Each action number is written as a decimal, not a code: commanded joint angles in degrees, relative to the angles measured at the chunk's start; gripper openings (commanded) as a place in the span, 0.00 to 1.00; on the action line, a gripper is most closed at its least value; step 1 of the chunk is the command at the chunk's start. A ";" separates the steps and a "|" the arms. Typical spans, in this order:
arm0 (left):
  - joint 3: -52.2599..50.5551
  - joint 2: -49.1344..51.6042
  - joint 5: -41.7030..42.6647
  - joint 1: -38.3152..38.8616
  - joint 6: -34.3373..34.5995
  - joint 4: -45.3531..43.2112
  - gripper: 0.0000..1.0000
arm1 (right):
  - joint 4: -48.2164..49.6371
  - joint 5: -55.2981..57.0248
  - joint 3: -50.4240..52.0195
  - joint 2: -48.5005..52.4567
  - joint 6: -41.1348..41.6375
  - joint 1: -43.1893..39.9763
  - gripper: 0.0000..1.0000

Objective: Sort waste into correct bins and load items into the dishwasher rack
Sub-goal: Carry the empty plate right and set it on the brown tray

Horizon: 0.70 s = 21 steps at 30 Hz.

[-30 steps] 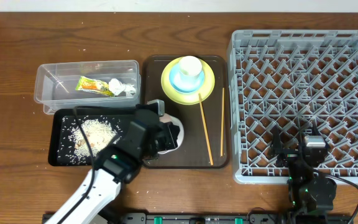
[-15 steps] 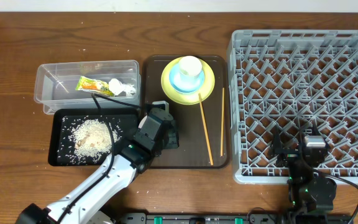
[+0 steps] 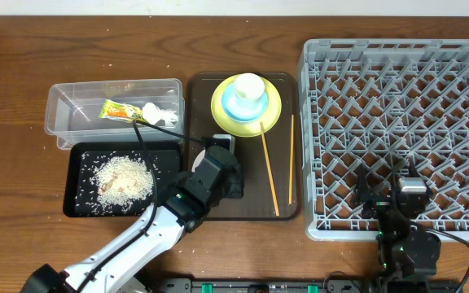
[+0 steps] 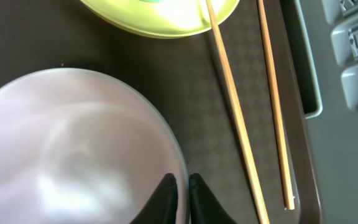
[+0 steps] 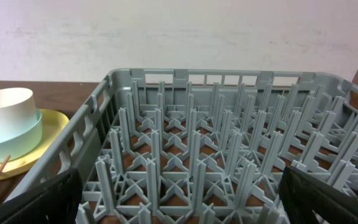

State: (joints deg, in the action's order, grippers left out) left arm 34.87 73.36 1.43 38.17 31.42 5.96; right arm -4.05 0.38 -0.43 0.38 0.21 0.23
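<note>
White bowl (image 4: 73, 149): on the brown tray (image 4: 166, 81), at its near-left part, upright, inside looks bare. From overhead it is mostly hidden under the left arm.

Left gripper (image 4: 180, 186): fingers nearly together, pinching the white bowl's right rim, one finger inside the rim and one outside.

Chopsticks (image 3: 291, 159): two, lying lengthwise on the right side of the tray, apart from the white bowl. The left one is slanted with its far end touching the plate's edge; the right one lies close to the tray's right wall.

Plate (image 3: 273, 110): far end of the tray. Blue bowl (image 3: 238, 108) sits on it, cup (image 3: 249, 85) inside the blue bowl.

Left of the tray: clear tub (image 3: 76, 114) holding the wrapper (image 3: 122, 110) and the tissue (image 3: 159, 114), side by side. In front of it, the black tray (image 3: 84, 155) with a heap of rice (image 3: 124, 177) and scattered grains.

Right of the tray: rack (image 3: 397, 81), only pegs showing.

Right gripper (image 5: 182, 199): fingers spread wide, nothing between them, poised over the rack's near edge.

All on a wooden table (image 3: 23, 49).
</note>
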 commanded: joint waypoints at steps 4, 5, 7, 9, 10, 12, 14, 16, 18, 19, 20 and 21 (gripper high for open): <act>1.64 1.70 -1.03 0.17 -0.98 -0.11 0.31 | -0.20 -0.24 0.11 0.02 0.17 0.22 0.99; 1.64 1.88 -1.03 0.17 -1.01 -0.22 0.34 | -0.20 -0.24 0.11 0.02 0.15 0.22 0.99; 1.64 1.84 -1.05 0.17 -1.16 -0.57 0.39 | -0.20 -0.24 0.11 0.02 0.17 0.22 0.99; 1.68 1.46 -1.07 0.13 -2.36 -1.36 0.42 | -0.20 -0.24 0.11 0.02 0.17 0.22 0.99; 1.84 1.16 -1.07 -0.02 -2.80 -1.38 0.43 | -0.20 -0.22 0.11 0.02 0.17 0.22 0.99; 2.38 0.07 -1.07 -0.48 -2.93 -1.18 0.43 | -0.20 -0.24 0.11 0.02 0.17 0.22 0.99; 2.91 -1.42 -1.05 -1.70 -3.37 -0.90 0.43 | -0.20 -0.24 0.11 0.02 0.15 0.22 0.99; 3.06 -2.62 -1.07 -3.72 -3.37 -0.68 0.43 | -0.20 -0.22 0.11 0.02 0.15 0.22 0.99; 3.30 -3.67 -1.07 -6.47 -3.34 0.57 0.43 | -0.20 -0.22 0.11 0.02 0.15 0.22 0.99; 3.56 -4.35 -1.05 -8.76 -3.34 2.16 0.43 | -0.20 -0.24 0.11 0.02 0.15 0.22 0.99; 3.76 -4.85 -1.05 -10.64 -3.37 3.52 0.43 | -0.20 -0.24 0.11 0.02 0.17 0.22 0.99; 3.91 -5.44 -1.05 -13.05 -3.37 5.22 0.43 | -0.20 -0.24 0.11 0.02 0.17 0.22 0.99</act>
State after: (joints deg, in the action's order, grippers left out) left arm 37.34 69.52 1.15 29.58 29.26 9.04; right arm -4.05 0.38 -0.43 0.38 0.21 0.23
